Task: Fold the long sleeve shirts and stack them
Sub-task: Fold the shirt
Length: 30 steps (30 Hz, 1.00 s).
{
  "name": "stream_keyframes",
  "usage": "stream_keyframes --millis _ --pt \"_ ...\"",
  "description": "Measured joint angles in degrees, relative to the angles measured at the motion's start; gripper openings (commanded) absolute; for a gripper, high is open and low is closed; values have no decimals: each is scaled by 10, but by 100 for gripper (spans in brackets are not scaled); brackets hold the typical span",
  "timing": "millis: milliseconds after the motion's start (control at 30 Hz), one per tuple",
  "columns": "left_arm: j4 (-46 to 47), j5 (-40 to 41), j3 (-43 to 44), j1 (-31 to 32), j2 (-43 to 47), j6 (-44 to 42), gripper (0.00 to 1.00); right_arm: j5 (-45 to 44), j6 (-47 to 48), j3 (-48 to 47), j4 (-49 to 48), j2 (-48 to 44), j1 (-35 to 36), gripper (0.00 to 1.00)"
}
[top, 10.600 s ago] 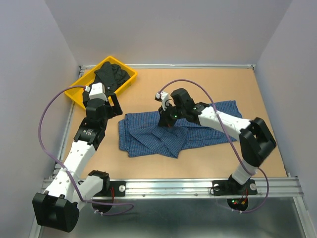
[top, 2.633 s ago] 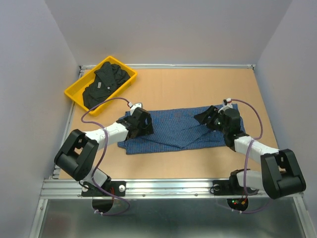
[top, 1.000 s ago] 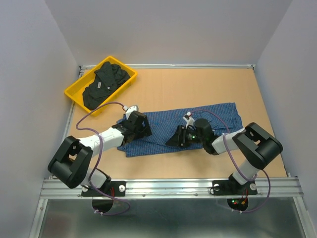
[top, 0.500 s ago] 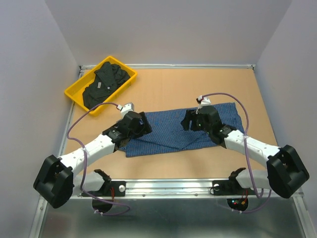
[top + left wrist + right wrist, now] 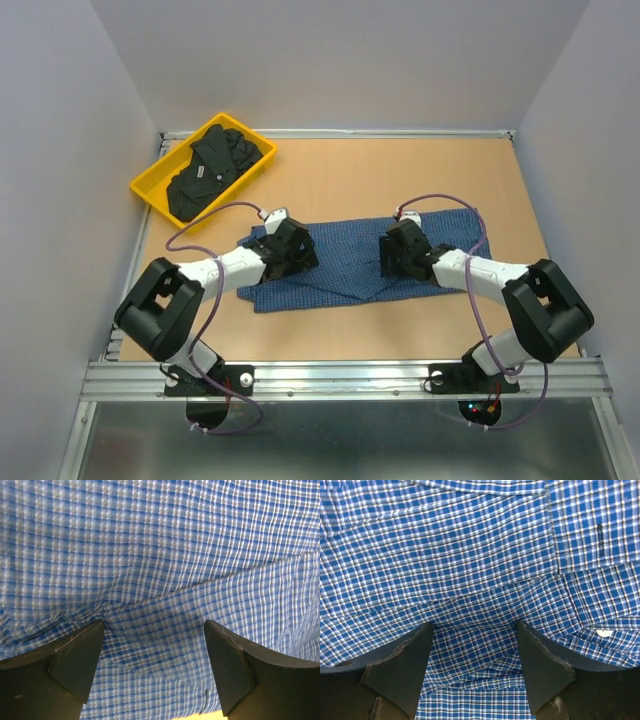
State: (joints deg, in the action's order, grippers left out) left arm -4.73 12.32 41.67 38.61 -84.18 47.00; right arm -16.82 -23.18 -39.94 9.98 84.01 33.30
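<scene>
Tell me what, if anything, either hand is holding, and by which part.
Nothing is held: the left hand and right hand are both open over the blue shirt.

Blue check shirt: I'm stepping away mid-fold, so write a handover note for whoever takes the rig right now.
Left gripper: open, low over the left end of the blue shirt.
Right gripper: open, low over it, right of its middle.
Blue shirt: partly folded, on the table.
Black shirt: rumpled in the yellow tray.
Left: finish blue, fold black, stack both.
</scene>
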Motion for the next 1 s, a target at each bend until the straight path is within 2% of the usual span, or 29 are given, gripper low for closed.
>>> stream_keyframes --millis 200,433,567,733,833,1000 --pt "-3 21 106 -14 -108 -42 93 16 -16 -21 21 22 0 73" --pt "-39 45 301 -36 -263 -136 93 71 -55 -3 29 -9 8 72" --pt "-59 54 428 -42 -353 -193 93 125 -100 13 39 -38 38 74" --pt "-73 50 541 -46 -430 -241 93 172 -163 14 49 -49 99 75" --pt "-93 36 642 -46 -492 -269 93 193 -191 11 47 -39 146 75" --pt "-98 13 730 -46 -546 -297 93 209 -206 -29 42 4 175 75"
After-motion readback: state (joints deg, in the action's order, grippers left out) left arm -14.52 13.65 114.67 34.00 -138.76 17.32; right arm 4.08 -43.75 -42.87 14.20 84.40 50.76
